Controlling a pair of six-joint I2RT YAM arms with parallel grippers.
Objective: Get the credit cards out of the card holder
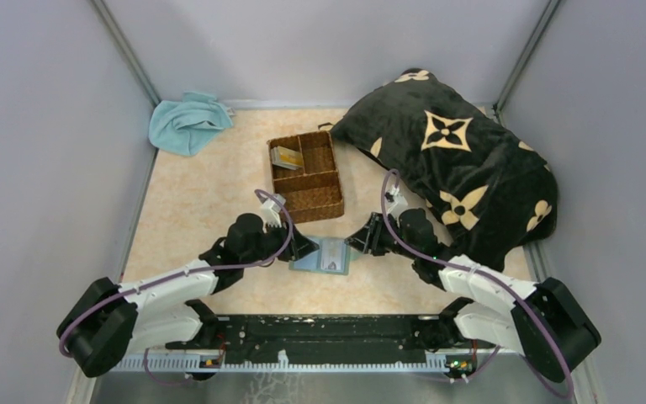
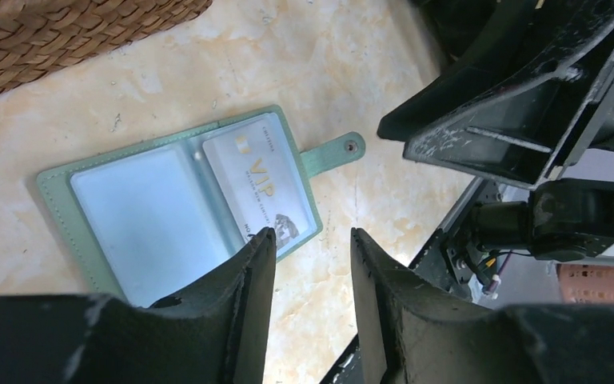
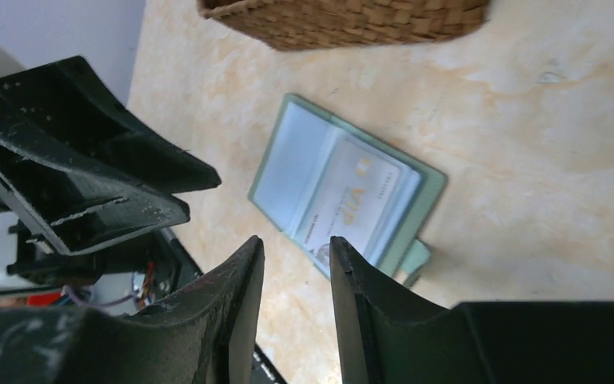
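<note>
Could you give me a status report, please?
Left end effector open, right end effector open. Card holder open, VIP card in pocket. Nothing blocking.

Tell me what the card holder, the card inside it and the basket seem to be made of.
Card holder: probably faux leather, matte grey-green, with a snap tab; its pockets look like soft clear plastic. VIP card: likely plastic, pale and slightly glossy, with gold print. Basket: woven brown wicker, its strands visible.
</note>
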